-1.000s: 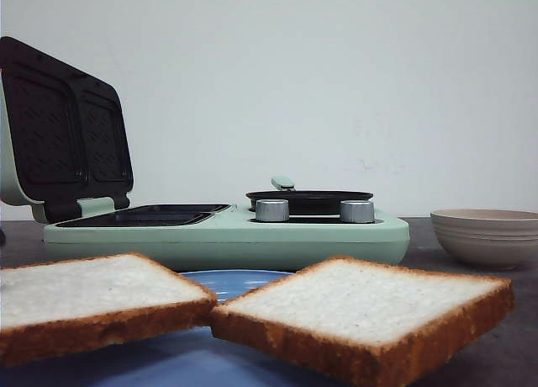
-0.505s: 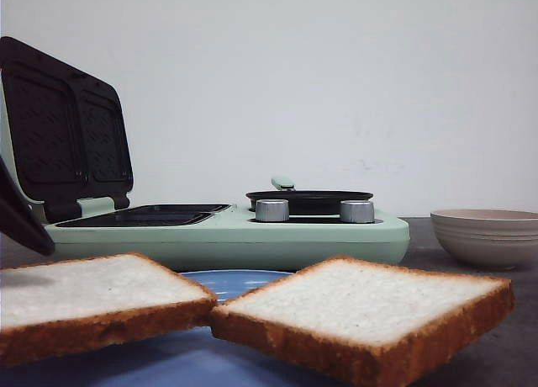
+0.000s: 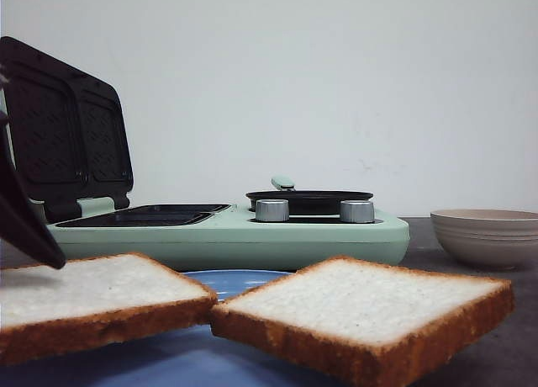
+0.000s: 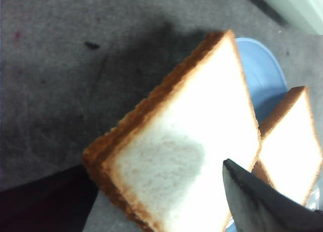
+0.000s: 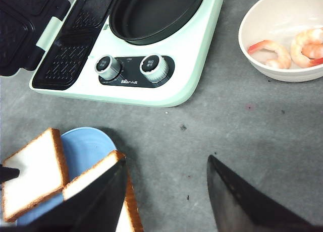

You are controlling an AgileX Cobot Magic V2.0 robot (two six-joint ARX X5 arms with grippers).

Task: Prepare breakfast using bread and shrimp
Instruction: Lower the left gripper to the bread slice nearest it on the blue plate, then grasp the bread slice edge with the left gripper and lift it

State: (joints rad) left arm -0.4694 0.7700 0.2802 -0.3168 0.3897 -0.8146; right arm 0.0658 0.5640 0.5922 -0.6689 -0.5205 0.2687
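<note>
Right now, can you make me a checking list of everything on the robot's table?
Surface: grey table, a few dark specks.
Job's things: two bread slices on a blue plate; shrimp in a beige bowl; green sandwich maker, lid open, black pan on it.
Clutter: nothing seen.
Grippers: left gripper open over one slice; right gripper open, empty.
Cables: nothing seen.
Surroundings: plain white wall.

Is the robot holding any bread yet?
No. The left gripper straddles one bread slice, open; the right gripper is open and empty.
</note>
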